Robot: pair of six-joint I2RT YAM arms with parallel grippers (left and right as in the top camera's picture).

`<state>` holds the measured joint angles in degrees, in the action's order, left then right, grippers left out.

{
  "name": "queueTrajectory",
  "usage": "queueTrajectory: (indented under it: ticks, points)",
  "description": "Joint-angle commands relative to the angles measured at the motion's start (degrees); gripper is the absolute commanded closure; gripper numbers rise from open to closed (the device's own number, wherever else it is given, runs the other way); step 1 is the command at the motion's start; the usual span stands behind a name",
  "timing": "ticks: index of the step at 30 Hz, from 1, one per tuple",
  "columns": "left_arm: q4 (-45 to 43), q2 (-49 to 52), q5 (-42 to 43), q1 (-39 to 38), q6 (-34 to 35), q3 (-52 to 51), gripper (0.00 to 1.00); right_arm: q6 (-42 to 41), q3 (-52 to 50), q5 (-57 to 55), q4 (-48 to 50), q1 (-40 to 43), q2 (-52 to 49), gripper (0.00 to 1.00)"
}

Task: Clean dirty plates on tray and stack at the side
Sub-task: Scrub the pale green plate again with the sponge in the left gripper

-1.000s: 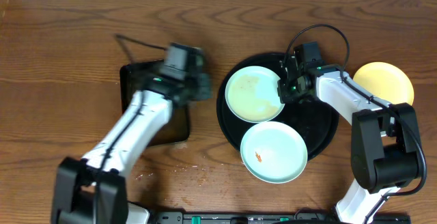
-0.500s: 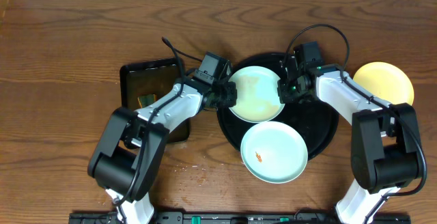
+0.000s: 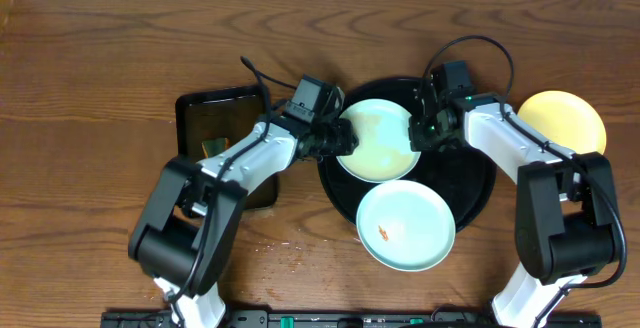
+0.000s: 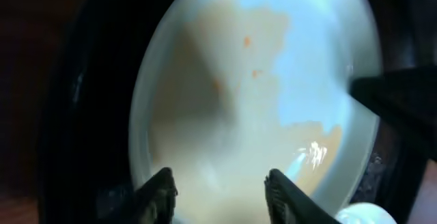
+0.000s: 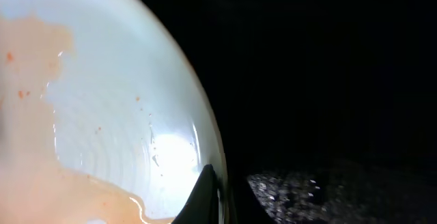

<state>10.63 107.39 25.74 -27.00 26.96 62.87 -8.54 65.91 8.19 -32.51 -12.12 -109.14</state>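
Note:
A mint-white plate (image 3: 375,140) with a beige film and small orange specks lies at the back left of the round black tray (image 3: 470,178). My right gripper (image 3: 420,128) is shut on the plate's right rim; the right wrist view shows a finger (image 5: 215,197) over the rim of the plate (image 5: 102,80). My left gripper (image 3: 340,140) is at the plate's left rim. In the left wrist view its jaws (image 4: 220,191) are open over the plate (image 4: 273,80). A second mint-white plate (image 3: 405,226) with an orange speck overhangs the tray's front edge. The yellow plate (image 3: 562,120) lies on the wood to the right.
A dark rectangular tray (image 3: 225,118) with a sponge (image 3: 212,148) lies left of the round tray, under my left arm. Small crumbs (image 3: 290,253) lie on the wood near the front. The right arm's cable loops above the round tray.
My left arm swung right from the rectangular tray to the back plate's left rim. The back plate and the front plate each shifted slightly right. The right gripper kept its hold.

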Motion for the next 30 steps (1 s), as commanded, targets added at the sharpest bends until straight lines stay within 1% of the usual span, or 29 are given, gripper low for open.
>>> queueTrajectory:
  ticks: [1, 5, 10, 12, 13, 15, 20, 23, 24, 25, 28, 30]
  points:
    - [0.9, -3.6, -1.9, 0.3, -0.3, 0.9, 0.52, 1.0, -2.8, -9.7, -1.9, 2.3, -3.0, 0.99]
    - [4.7, -3.5, -7.0, 0.3, -0.3, 0.8, 0.52, 1.9, -2.8, -12.0, -2.0, 2.4, -3.0, 0.99]
    - [6.0, -3.3, -7.2, 0.3, -0.3, 0.7, 0.54, 1.7, -2.8, -11.1, -1.9, 2.3, -3.0, 0.99]
    - [6.0, -3.0, -7.1, 0.3, -0.3, 0.5, 0.59, 1.7, -2.8, -10.7, -2.0, 2.3, -3.0, 0.99]
    - [6.0, -2.4, -6.7, 0.3, -0.2, 0.4, 0.65, 1.7, -2.8, -10.7, -2.0, 2.3, -3.0, 0.99]
    - [5.7, -1.6, -5.8, 0.1, -0.3, 0.4, 0.7, 1.8, -2.8, -10.2, -2.0, 2.3, -3.0, 0.99]
    - [3.0, 1.7, -1.7, -0.5, -0.2, 0.4, 0.72, 2.0, -2.8, -9.4, -2.0, 2.3, -3.0, 0.99]
    - [2.1, 3.6, -1.3, -0.5, -0.2, 0.4, 0.81, 2.0, -2.8, -8.9, -2.0, 2.3, -3.0, 0.99]
    - [1.9, 4.0, -1.0, -0.4, -0.2, 0.3, 0.89, 2.5, -2.8, -8.5, -2.0, 2.3, -3.0, 0.99]
    - [1.7, 4.3, -0.9, -0.3, -0.2, 0.3, 0.92, 3.6, -2.8, -7.4, -1.9, 2.3, -3.0, 0.99]
    - [1.6, 4.5, -0.9, -0.3, -0.3, 0.3, 0.92, 5.6, -2.8, -3.3, -1.7, 2.3, -3.0, 0.99]
    - [1.2, 4.5, -0.9, -0.3, -2.0, 0.3, 0.93, 6.3, -2.8, -0.9, -1.6, 2.3, -3.0, 0.99]
